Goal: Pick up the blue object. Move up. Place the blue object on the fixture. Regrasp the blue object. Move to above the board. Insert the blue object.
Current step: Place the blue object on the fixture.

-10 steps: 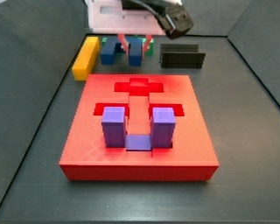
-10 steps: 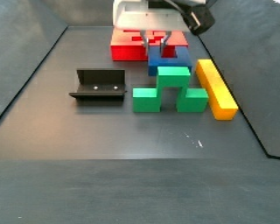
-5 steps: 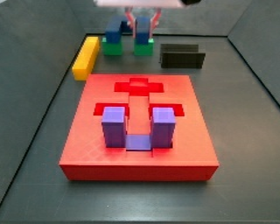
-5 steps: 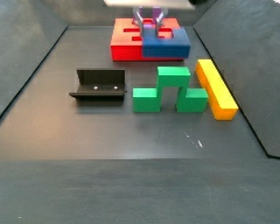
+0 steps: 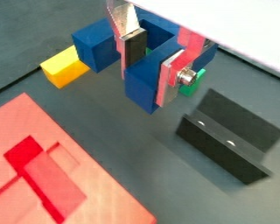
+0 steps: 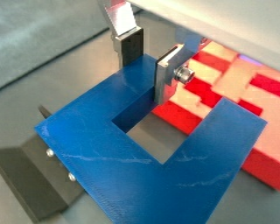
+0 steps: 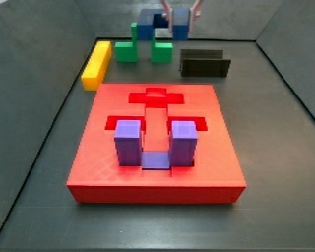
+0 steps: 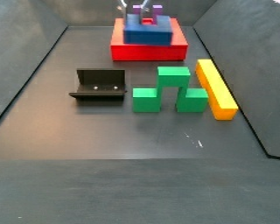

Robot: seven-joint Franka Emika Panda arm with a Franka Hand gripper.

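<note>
My gripper (image 5: 152, 63) is shut on the blue object (image 5: 143, 89), a deep-blue U-shaped block, and its silver fingers clamp one wall of it. The block hangs in the air above the floor. In both side views the gripper (image 7: 173, 14) (image 8: 143, 12) is high at the far end with the blue object (image 7: 153, 27) (image 8: 146, 35) under it. The other wrist view shows the gripper (image 6: 149, 66) and the block's open U (image 6: 154, 171). The dark fixture (image 7: 205, 64) (image 8: 98, 85) (image 5: 230, 136) stands on the floor, apart from the block. The red board (image 7: 107, 167) (image 8: 129, 52) (image 5: 38, 166) lies on the floor.
A purple U-shaped piece (image 7: 154, 143) sits in the board's recess. A green block and a yellow bar (image 7: 95, 63) (image 8: 216, 87) lie on the floor beside the fixture. Dark walls ring the floor.
My gripper has risen with the blue object in it, lifting it higher above the floor. Nothing else has moved.
</note>
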